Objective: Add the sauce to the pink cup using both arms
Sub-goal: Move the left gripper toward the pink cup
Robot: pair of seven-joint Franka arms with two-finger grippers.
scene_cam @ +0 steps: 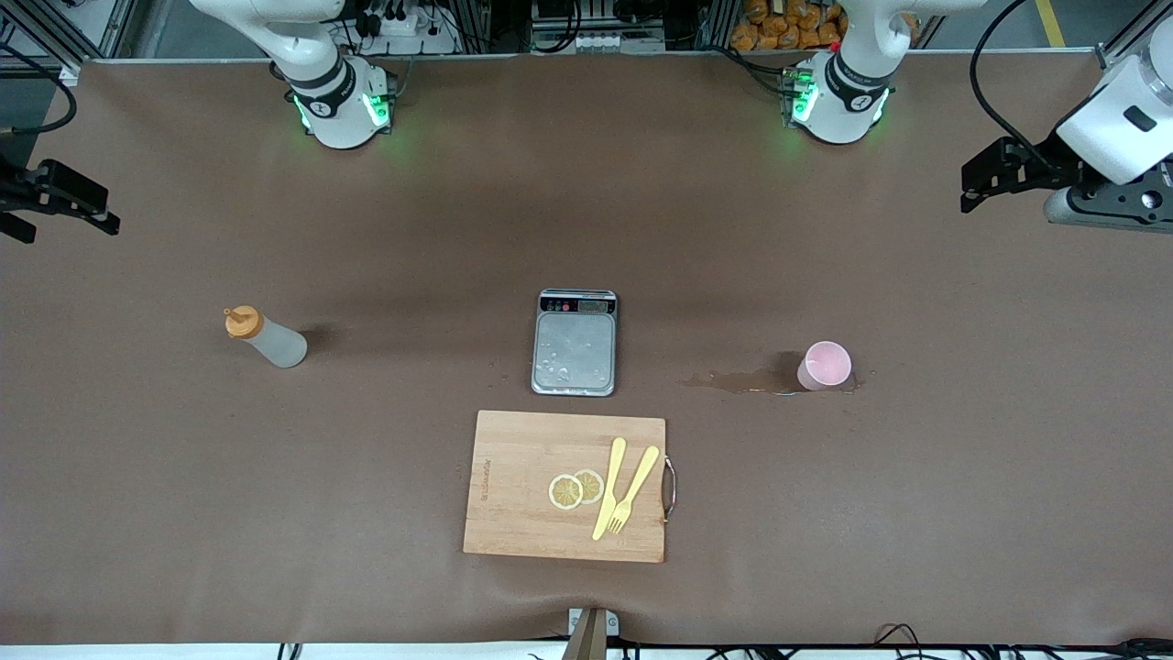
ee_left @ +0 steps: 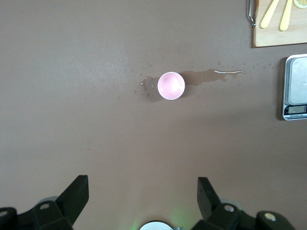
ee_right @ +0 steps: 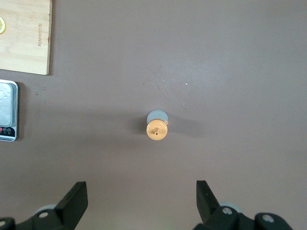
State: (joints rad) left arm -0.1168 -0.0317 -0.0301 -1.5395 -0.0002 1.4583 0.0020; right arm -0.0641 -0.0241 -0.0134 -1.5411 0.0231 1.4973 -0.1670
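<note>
**Both hands raised and spread, each above its own task object at opposite ends of the desk.**

Front view: the sauce [scene_cam: 266,338] stands upright at the frame's left-centre, toward the right arm's end of the desk; the pink cup [scene_cam: 825,366] stands upright at right-centre, at the end of a wet stain [scene_cam: 733,380], with the scale [scene_cam: 575,342] between them. The right hand [scene_cam: 55,197] hangs at the left edge, the left hand [scene_cam: 1003,174] at the upper right; so the right arm is judged nearer the sauce, the left nearer the cup.

Left wrist view: the cup [ee_left: 171,86] lies mid-frame, its long axis vertical, above the released left hand [ee_left: 143,194].

Right wrist view: the sauce [ee_right: 158,126], orange cap upward, sits mid-frame above the released right hand [ee_right: 142,194].
</note>
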